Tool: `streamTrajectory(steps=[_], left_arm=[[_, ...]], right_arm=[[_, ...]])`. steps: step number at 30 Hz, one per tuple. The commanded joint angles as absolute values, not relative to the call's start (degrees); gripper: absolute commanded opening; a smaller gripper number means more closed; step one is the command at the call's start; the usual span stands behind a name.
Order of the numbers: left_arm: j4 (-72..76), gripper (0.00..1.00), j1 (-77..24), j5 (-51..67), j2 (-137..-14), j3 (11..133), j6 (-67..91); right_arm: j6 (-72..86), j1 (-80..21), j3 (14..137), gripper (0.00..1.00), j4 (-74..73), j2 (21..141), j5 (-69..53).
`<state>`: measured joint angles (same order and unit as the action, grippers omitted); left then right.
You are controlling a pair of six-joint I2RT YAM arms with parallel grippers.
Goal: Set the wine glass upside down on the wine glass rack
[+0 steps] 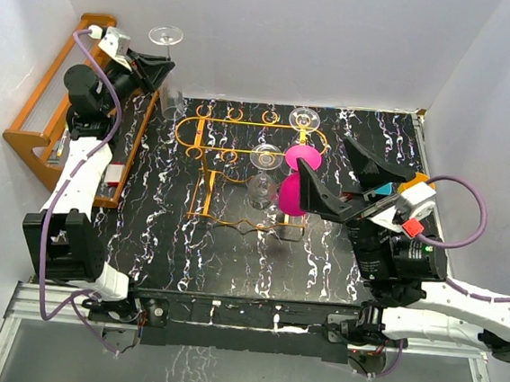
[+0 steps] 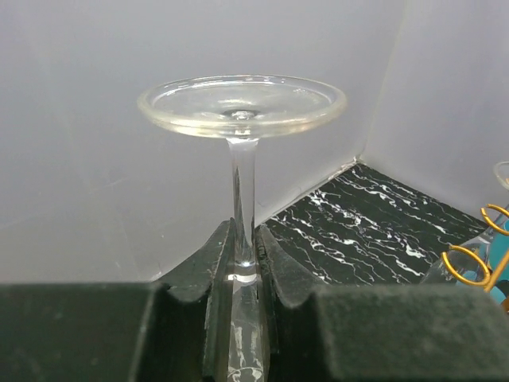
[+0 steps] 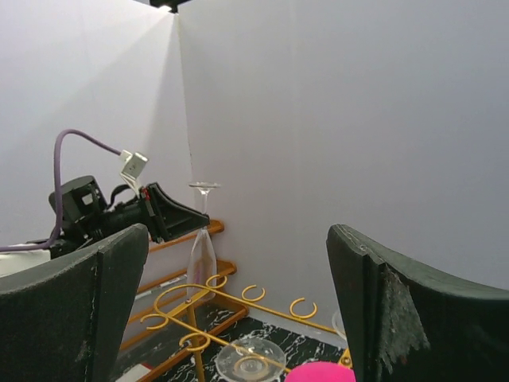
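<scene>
White walls (image 1: 296, 41) enclose a black, white-veined marble desk (image 1: 230, 261) carrying the gold-wire wine glass rack (image 1: 234, 122), while the left end effector (image 2: 242, 255), clamped on the stem, holds the wine glass (image 2: 241, 107) foot-up in the far-left corner near a wooden rack (image 1: 35, 125), and the right end effector (image 1: 330, 167) gapes wide apart

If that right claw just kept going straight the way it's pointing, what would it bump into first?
Probably the white back wall, beyond the gold wire rack; depth is hard to judge.
</scene>
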<state>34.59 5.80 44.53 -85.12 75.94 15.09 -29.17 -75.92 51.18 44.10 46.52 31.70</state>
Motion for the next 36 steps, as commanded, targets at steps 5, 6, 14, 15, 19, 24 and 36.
streamTrajectory(steps=[5, 6, 14, 15, 19, 24, 36], left_arm=[[46.0, 0.00, 5.4, 48.7, -83.8, 71.7, 10.9], [49.0, 0.00, 5.4, 49.0, -84.2, 70.3, 11.8], [61.1, 0.00, 5.4, 52.5, -89.9, 67.0, 15.6], [62.7, 0.00, 5.4, 53.2, -90.5, 66.6, 16.1], [70.6, 0.00, 5.4, 56.8, -93.7, 65.6, 20.4], [84.4, 0.00, 4.8, 61.6, -96.3, 62.7, 28.6], [86.7, 0.00, 1.3, 64.7, -96.5, 60.6, 27.8]], right_arm=[[-27.6, -76.2, 48.5, 0.98, 41.8, 44.9, 37.8], [-27.7, -76.2, 48.5, 0.98, 41.5, 45.0, 38.2], [-25.6, -76.2, 48.5, 0.98, 41.9, 44.8, 38.8], [-25.3, -76.2, 48.8, 0.98, 41.4, 44.7, 39.2], [-25.3, -76.2, 50.9, 0.98, 38.4, 45.4, 42.2], [-25.6, -76.2, 51.9, 0.98, 38.1, 46.4, 42.5], [-22.0, -76.2, 52.3, 0.98, 39.3, 45.9, 39.2]])
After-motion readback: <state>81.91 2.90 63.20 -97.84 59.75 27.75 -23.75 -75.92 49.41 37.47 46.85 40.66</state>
